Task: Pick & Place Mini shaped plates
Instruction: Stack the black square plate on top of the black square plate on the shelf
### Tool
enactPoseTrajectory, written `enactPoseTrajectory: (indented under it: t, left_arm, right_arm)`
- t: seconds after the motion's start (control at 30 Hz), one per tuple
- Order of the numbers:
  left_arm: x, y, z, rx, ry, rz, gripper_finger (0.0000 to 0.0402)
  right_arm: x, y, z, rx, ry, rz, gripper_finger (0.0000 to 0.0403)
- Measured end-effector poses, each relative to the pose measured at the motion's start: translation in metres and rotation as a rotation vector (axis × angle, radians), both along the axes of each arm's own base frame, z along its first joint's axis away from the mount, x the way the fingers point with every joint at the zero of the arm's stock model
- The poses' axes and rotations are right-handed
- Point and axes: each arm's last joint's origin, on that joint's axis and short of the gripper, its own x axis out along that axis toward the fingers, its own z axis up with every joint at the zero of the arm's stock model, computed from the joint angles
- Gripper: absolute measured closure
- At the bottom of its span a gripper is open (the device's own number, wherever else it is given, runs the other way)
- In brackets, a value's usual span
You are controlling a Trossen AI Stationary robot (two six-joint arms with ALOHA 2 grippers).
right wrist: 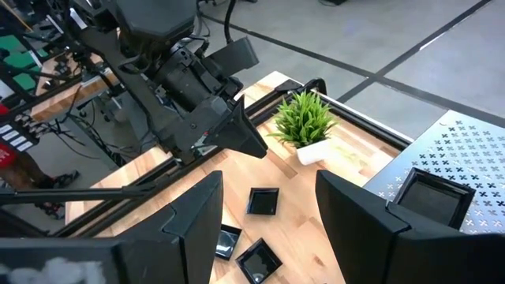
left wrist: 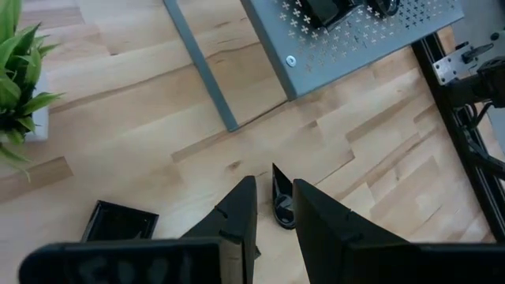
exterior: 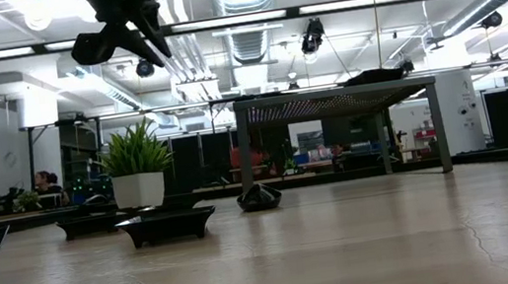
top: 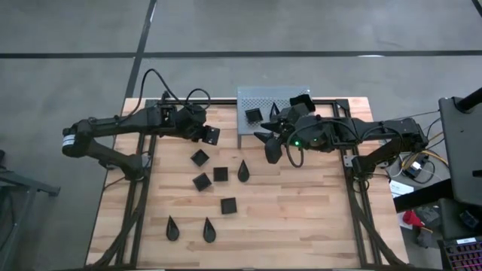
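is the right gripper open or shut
Open. In its wrist view the right gripper shows a wide gap between its fingers, nothing in it, above the square plates.

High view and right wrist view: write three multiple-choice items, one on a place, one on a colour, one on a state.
1. The square plate nearest the right claw lies: A on the grey shelf; B on the floor; C stacked on another plate.
2. The mini plates are: A white; B black; C red.
3. The right claw is: A shut on a plate; B open, empty; C out of view.
A: it sits on the perforated top. B: all look black. B: its fingers stand wide apart, nothing between.
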Motion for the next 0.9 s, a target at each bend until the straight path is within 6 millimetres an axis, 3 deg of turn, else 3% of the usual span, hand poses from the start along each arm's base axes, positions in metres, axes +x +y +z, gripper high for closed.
enactPoseTrajectory:
  t: [0.47, 0.9]
  left_arm:
    - [-0.009, -0.002, -0.009, -0.014, 0.123, -0.001, 0.0325]
    - [-0.016, -0.009, -0.038, -0.084, 0.184, 0.051, 0.0325]
  right_arm:
    - [0.0, 0.0, 0.0, 0.0, 0.0, 0.0, 0.0202]
    - [-0.001, 0.0, -0.002, -0.004, 0.029, 0.0, 0.0202]
